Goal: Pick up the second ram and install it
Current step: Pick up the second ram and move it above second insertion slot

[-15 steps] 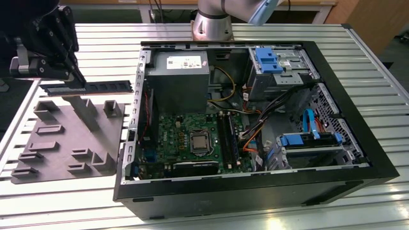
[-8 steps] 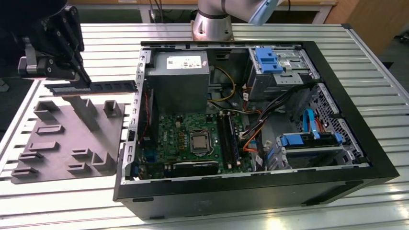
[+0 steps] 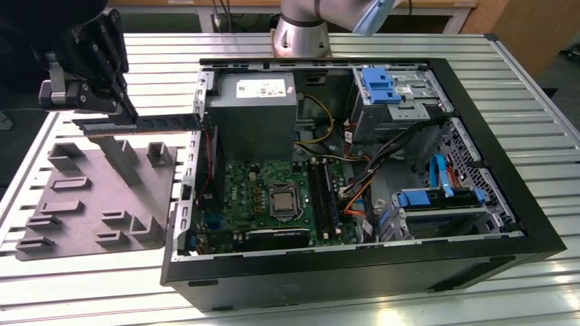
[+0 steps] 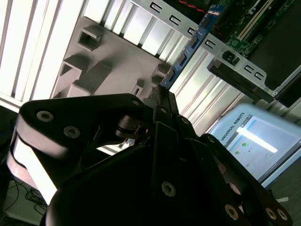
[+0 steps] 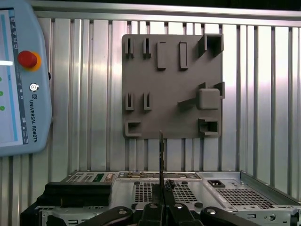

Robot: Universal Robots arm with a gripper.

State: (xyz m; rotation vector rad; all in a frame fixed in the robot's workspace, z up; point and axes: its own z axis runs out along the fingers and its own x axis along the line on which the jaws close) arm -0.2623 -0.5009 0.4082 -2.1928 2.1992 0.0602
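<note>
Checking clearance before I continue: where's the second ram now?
On the exterior view's left, the second ram is held in the claw above the grey fixture tray, its free end close to the open computer case.

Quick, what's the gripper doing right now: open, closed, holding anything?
Gripper: jaws shut on the memory stick, held in the air.

2nd ram (image 3: 163, 121), dark stick, horiz., held aloft

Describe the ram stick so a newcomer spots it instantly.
Find the open PC case; on the exterior view's left of it lies a grey tray. Above the tray the gripper holds the ram: a long, thin, dark stick, unlike the tray's stubby grey blocks.
</note>
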